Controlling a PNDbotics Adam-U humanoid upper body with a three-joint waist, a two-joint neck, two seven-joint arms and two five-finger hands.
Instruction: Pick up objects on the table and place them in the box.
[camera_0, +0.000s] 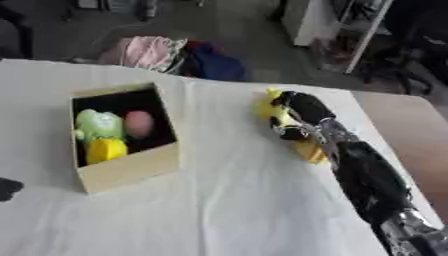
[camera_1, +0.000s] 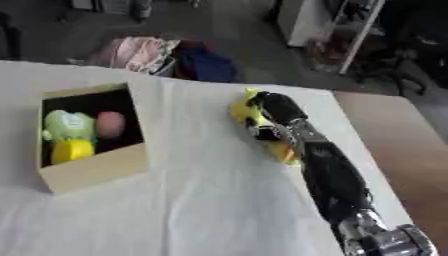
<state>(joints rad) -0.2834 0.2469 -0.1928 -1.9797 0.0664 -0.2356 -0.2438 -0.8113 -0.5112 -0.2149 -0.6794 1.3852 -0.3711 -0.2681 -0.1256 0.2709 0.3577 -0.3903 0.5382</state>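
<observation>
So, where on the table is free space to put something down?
Bare cloth lies between the box and the right hand, and along the near edge. The box interior is crowded with green, pink and yellow items. The left hand shows at the left edge.

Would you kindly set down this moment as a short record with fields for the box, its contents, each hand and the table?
box: open cardboard box on the table's left part
contents: green item, pink item, yellow item
right hand: right hand over a yellow object right of the box; whether its fingers hold it cannot be told
left hand: only a dark shape at the left edge, not identifiable
table: white cloth covers it
</observation>
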